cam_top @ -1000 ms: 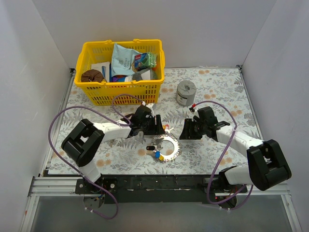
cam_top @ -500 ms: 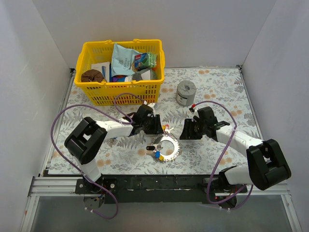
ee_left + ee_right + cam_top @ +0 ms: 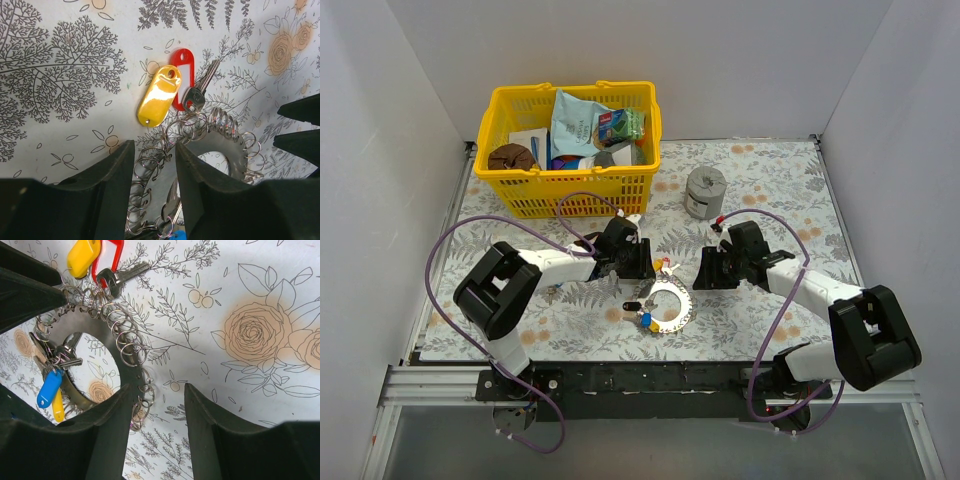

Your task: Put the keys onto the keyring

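Observation:
The keyring (image 3: 667,303) is a flat silver ring edged with small split rings, lying on the floral table between my grippers. A silver key (image 3: 200,91) with yellow (image 3: 159,95) and red (image 3: 183,80) tags lies at its far edge. Blue (image 3: 49,387) and yellow (image 3: 58,407) tagged keys hang at its near side, and a black one (image 3: 632,306) at its left. My left gripper (image 3: 645,268) (image 3: 152,145) is open, with its fingers straddling the ring's rim (image 3: 159,187). My right gripper (image 3: 703,272) (image 3: 159,390) is open and low over the table, its left finger over the ring's right edge (image 3: 92,322).
A yellow basket (image 3: 570,150) full of packets stands at the back left. A squat grey metal cylinder (image 3: 705,190) stands behind the right gripper. White walls close in the table on three sides. Purple cables loop over both arms.
The left arm's elbow has swung a little to the right while its gripper stayed at the ring's far-left rim. The right arm and the ring have barely moved.

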You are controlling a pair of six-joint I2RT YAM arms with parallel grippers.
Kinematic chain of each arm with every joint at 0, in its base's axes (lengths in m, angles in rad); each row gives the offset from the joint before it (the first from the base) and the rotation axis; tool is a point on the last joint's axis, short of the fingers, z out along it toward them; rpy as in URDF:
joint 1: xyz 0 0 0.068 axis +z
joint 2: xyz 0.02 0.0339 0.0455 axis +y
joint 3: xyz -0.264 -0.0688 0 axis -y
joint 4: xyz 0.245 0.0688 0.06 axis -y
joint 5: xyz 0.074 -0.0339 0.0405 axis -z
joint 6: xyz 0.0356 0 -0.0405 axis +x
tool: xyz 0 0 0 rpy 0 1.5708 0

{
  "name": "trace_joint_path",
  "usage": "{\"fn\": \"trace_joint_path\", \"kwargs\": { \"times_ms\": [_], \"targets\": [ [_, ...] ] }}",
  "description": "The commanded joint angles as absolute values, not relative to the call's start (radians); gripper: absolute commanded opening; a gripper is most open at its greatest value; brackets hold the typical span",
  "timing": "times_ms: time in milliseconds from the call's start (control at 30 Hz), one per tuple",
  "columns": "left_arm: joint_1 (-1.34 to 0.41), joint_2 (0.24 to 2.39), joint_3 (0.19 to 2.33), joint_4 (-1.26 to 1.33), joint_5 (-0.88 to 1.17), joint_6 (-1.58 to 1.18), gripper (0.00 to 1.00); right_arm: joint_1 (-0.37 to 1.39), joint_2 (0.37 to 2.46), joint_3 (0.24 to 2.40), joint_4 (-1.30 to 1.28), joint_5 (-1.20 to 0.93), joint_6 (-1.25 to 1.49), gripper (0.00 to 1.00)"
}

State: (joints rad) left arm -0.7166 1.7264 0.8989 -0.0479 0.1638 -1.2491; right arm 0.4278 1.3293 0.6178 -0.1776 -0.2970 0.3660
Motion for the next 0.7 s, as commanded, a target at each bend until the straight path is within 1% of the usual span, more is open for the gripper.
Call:
{"fn": "trace_joint_path", "kwargs": {
  "times_ms": [0,233,467,567,667],
  "targets": [
    [-0.721,1.712,0.928,-0.046,0.186,-1.243,0.37,0.436,1.344,0.640,-0.167,-0.301,0.351,0.53],
    [-0.721,1.715,0.922,-0.032,0.189,-1.241,0.29,0.436,1.341,0.637,-0.167,-0.295,0.350,0.53],
    [-0.721,1.726,0.931,-0.031,0.189,-1.233,0.28,0.436,1.356,0.634,-0.158,-0.299,0.348,0.52],
    [-0.721,1.736,0.934,-0.031,0.195,-1.232,0.24,0.436,1.362,0.635,-0.158,-0.298,0.347,0.53],
    [-0.721,1.741,0.934,-0.028,0.196,-1.232,0.23,0.436,1.364,0.637,-0.158,-0.296,0.345,0.53]
  ]
}}
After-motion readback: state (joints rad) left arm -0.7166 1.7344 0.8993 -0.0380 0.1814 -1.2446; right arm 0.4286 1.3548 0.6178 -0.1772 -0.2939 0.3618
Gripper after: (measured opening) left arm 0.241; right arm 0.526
